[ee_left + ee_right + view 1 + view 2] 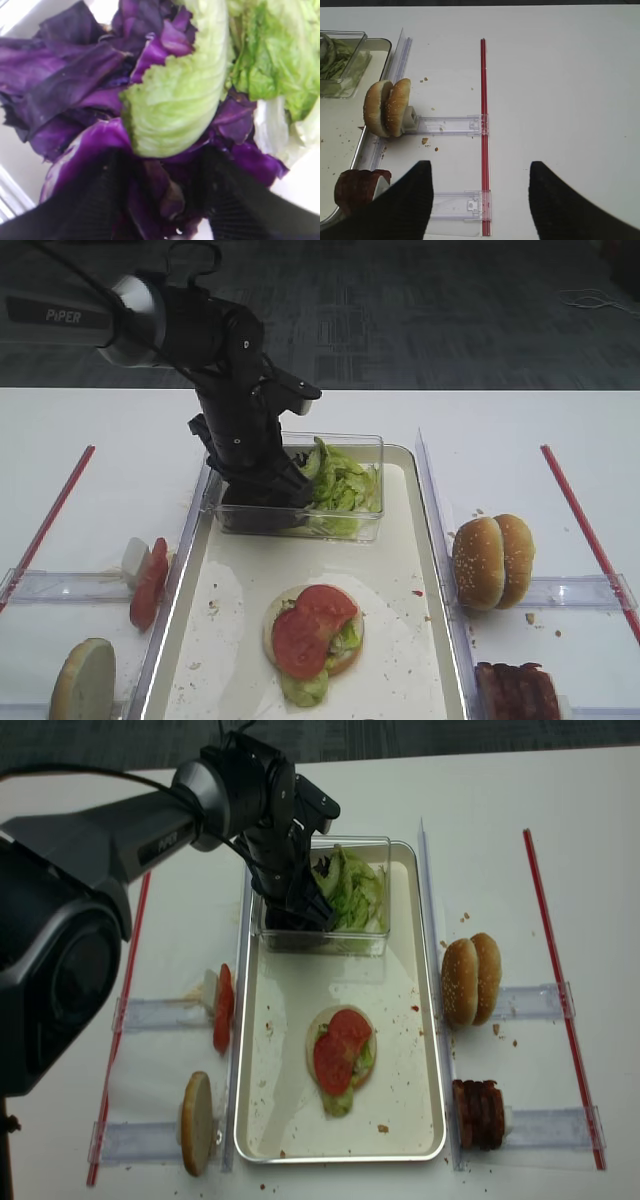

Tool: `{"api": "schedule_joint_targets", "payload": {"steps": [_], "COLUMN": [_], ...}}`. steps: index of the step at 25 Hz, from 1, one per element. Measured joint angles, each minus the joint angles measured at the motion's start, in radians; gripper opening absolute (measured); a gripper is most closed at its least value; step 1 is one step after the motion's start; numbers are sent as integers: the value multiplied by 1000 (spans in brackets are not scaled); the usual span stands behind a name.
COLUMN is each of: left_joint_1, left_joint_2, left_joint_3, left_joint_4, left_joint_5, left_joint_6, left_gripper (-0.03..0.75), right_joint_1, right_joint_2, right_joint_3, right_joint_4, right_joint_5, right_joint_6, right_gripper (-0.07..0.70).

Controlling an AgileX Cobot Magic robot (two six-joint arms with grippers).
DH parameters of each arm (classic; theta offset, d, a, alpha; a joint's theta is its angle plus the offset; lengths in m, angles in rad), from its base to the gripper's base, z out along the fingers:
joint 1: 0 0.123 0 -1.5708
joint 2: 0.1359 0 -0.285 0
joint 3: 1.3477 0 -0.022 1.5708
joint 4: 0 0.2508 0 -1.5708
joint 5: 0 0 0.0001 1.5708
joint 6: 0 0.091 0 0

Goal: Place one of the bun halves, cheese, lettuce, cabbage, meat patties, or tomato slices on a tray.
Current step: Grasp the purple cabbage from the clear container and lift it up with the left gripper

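Reaching into the tub (pixel 345 525) at the tray's (pixel 420 1050) 12 o'clock, your left gripper (pixel 167 200) has its fingers (pixel 90 200) dug in the purple cabbage (pixel 65 85) w/ lettuce (pixel 175 105) above; can't tell if it's gripping. Right gripper (pixel 480 200) hangs spread, holding nothing. Bun base w/ tomato (pixel 312 628) sits mid-tray.

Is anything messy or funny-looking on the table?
A little. Crumbs speckle the tray and the table beside the bun halves. The tomato slices on the open burger sit crooked, off to one side, with lettuce poking out below them.
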Motion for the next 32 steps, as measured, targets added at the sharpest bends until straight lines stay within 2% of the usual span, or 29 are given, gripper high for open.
{"api": "schedule_joint_targets", "payload": {"steps": [5,8,15,25,32], "left_joint_1": [0,0,0,0,0], "left_joint_2": [2,2,-6,-135,-194], "left_joint_3": [0,-2,-2,-2,-2], "left_joint_4": [-7,-7,-7,-1,-1], "left_joint_5": [2,2,2,68,83], "left_joint_6": [0,-2,-4,-19,-21], "left_gripper": [127,44,44,43,43], "right_joint_1": [0,0,0,0,0], "right_joint_2": [0,0,0,0,0], "right_joint_3": [0,0,0,0,0], "right_joint_4": [0,0,0,0,0], "right_joint_5": [0,0,0,0,0], "right_joint_6": [0,0,0,0,0], "right_gripper": [464,464,464,464,464]}}
